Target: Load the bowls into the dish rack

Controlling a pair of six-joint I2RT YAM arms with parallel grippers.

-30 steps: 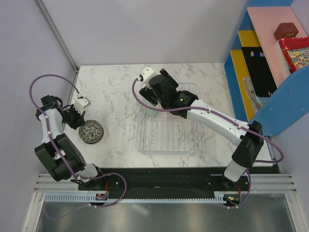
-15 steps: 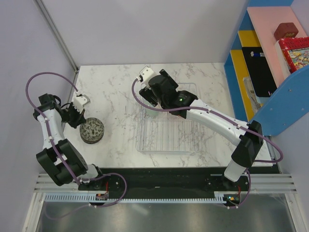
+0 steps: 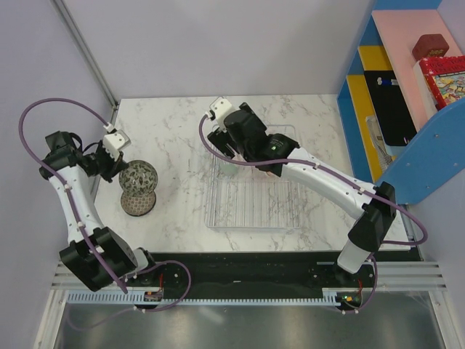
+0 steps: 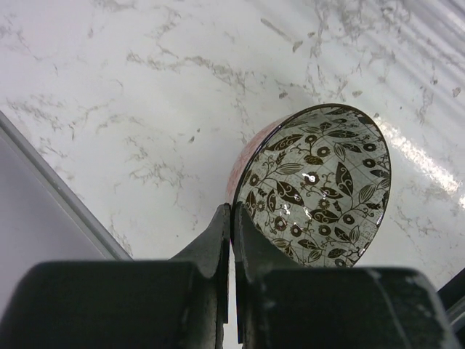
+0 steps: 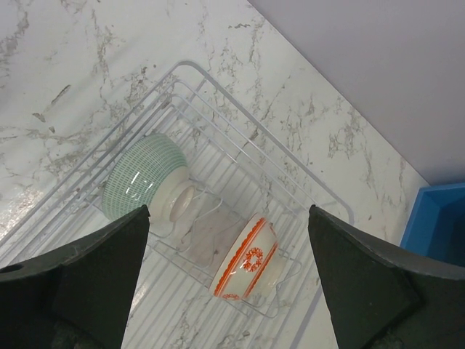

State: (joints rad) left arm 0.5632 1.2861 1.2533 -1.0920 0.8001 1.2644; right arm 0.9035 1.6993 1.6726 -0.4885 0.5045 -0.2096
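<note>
On the table [image 3: 174,131], the dish rack [image 3: 254,202] already holds a green-striped bowl [image 5: 142,185] and an orange-and-white bowl [image 5: 245,258]. The right gripper [image 5: 227,240] hangs over it, wide and empty. Left of the rack, the left gripper [image 4: 231,218] pinches the rim of a leaf-patterned bowl [image 4: 320,185]; a speckled bowl [image 3: 137,204] seemingly waits below.

Bright, even light, soft shadows
Glare streak on the bench [image 4: 429,163]; left gripper [image 4: 232,222] and right gripper [image 5: 227,218] blurry up close.
</note>
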